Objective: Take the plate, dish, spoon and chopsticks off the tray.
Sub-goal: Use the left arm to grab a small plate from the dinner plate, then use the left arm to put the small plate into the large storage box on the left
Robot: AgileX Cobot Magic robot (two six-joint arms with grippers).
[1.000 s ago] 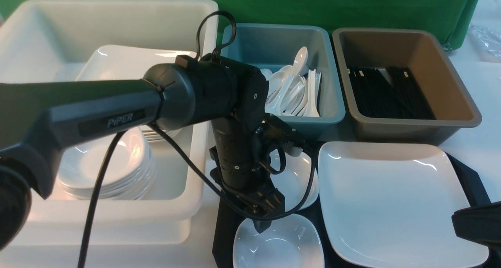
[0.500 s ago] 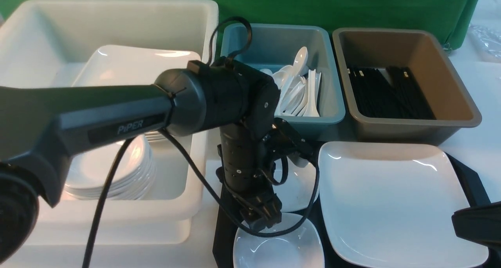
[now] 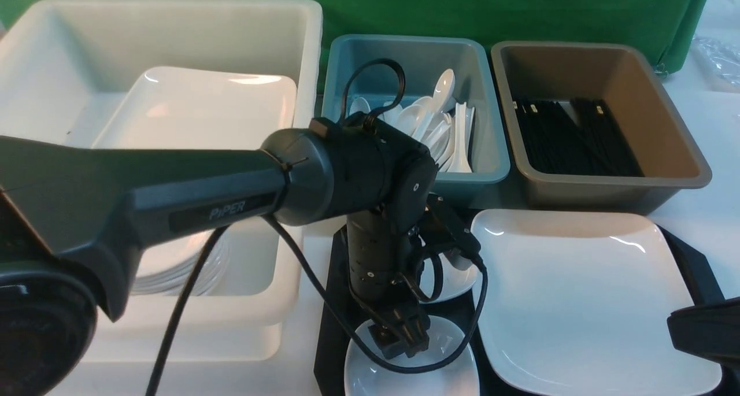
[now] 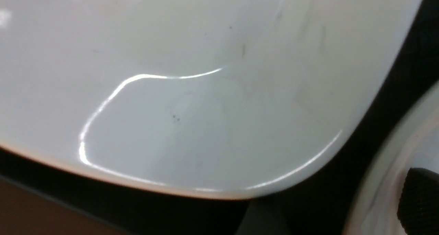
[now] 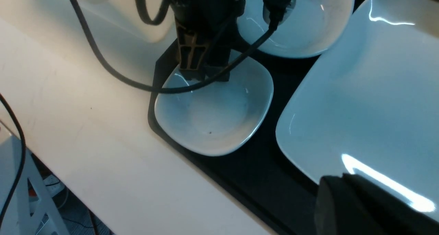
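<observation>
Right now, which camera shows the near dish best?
Right wrist view: the near dish shows almost whole, only its far rim under the left pincer. Front view crops it at the frame's bottom, behind the pincer. Left wrist view shows one white dish's corner and another's edge, close up; which is which, I cannot tell.

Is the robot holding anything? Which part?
Can't tell: the left gripper is at the rim of the near dish, grip hidden. The right gripper, shut, holds nothing.

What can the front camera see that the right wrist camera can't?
Only the front view: the white bin of stacked dishes, the teal bin with spoons, and the brown bin with chopsticks. Only the right wrist view: the whole near dish and the floor below the table. Both: the left gripper over that dish, the big plate and the black tray.
</observation>
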